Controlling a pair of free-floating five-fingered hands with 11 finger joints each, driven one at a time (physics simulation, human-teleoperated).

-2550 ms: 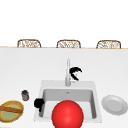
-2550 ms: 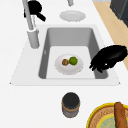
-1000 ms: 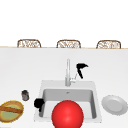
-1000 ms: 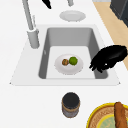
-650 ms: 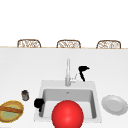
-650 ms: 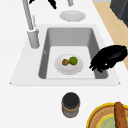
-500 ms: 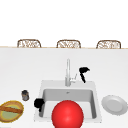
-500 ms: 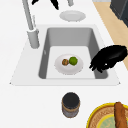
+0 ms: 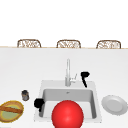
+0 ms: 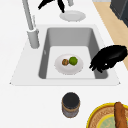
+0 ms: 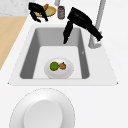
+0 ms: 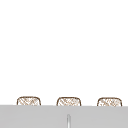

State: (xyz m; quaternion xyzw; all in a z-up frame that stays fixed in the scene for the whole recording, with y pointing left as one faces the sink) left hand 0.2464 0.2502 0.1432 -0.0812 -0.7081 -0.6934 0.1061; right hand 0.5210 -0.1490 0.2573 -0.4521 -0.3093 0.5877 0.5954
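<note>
Faucet (image 9: 67, 72) is mounted at centre of the sink's back rim, spout upright; its small side lever (image 9: 73, 78) projects to the right. The right hand (image 9: 85, 76) is noted just beside that lever, apart from it, no contact seen; in the right side view the hand (image 11: 80, 20) is angled down over the basin's back part w/ fingers straight and held together, nothing held. Judgement: any approach to the lever is best made sideways and slowly, fingertips kept level w/ the lever and clear of the spout, since the gap btwn hand and faucet is narrow. Sink (image 9: 97, 110) is deep w/ steep walls; a small plate (image 10: 68, 70) lies on its floor carrying a green fruit (image 10: 73, 60) and a brown item (image 10: 65, 62), touching each other. Open room is found above the basin and to the right of the faucet. The left hand (image 9: 39, 103) hangs at the sink's front-left corner, over the rim, fingers loosely bent and slightly apart, nothing held. A red ball (image 9: 67, 115) sits at the front of the sink in the front view. On the counter: a dark jar (image 9: 25, 95) and a yellow bowl (image 9: 11, 111) to the left, a white plate (image 9: 114, 104) to the right, all well apart from the faucet.
</note>
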